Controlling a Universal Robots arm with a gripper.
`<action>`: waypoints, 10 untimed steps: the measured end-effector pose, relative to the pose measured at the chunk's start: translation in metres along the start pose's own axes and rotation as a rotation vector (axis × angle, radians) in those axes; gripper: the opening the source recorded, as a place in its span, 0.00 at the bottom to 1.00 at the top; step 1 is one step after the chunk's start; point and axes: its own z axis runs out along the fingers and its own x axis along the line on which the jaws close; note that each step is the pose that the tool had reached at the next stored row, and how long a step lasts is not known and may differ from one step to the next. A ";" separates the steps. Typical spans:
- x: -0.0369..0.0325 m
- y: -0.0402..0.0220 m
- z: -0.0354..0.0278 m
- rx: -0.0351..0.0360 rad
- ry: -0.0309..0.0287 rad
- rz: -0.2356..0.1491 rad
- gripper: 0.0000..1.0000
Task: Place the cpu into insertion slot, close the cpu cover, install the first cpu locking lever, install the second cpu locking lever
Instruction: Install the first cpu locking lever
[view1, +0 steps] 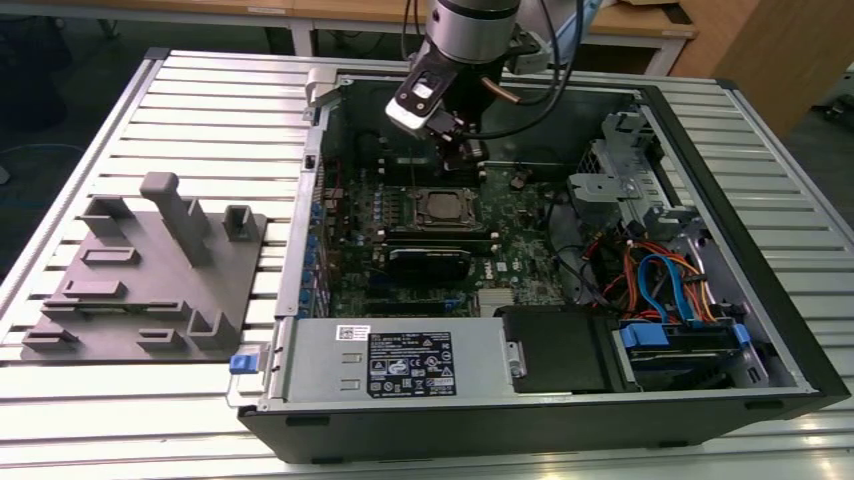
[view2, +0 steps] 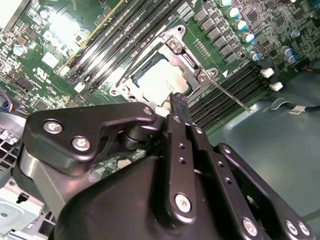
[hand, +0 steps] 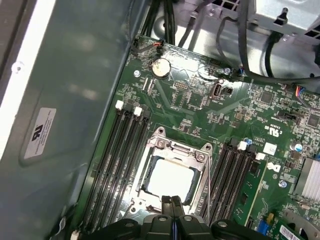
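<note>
The cpu (hand: 170, 176) sits in the insertion slot (hand: 145, 186) with the cpu cover (hand: 176, 145) lowered over it, so two steps are judged complete. The gripper (hand: 173, 201) hovers just beside the socket, fingers pressed together and empty. Whether the locking lever (view2: 232, 97) is latched cannot be told.

- In the exterior view, the room straight above the insertion slot (view1: 445, 208) is lying open, and the cpu cover (hand: 169, 146) is sitting flat there.
- The gripper (view1: 461, 150), fingers pressed together, is hanging at the slot's 12 o'clock.
- A black module (view1: 427, 262) is standing at 6 o'clock, narrowing that approach.
- A drive cage (view1: 603, 190) at 3 o'clock and loose cables (view1: 641, 275) at 4 o'clock are crowding that side.
- The case wall (view1: 318, 200) is closing off 9 o'clock.
- A thin locking lever (view2: 230, 95) is jutting out over the memory slots (view2: 220, 106).
</note>
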 end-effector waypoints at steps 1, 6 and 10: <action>0.0000 0.0000 0.0000 0.0002 -0.0001 -0.006 0.10; 0.0000 0.0000 0.0000 0.0007 -0.0002 -0.034 0.10; 0.0000 0.0000 0.0000 0.0013 -0.0004 -0.062 0.10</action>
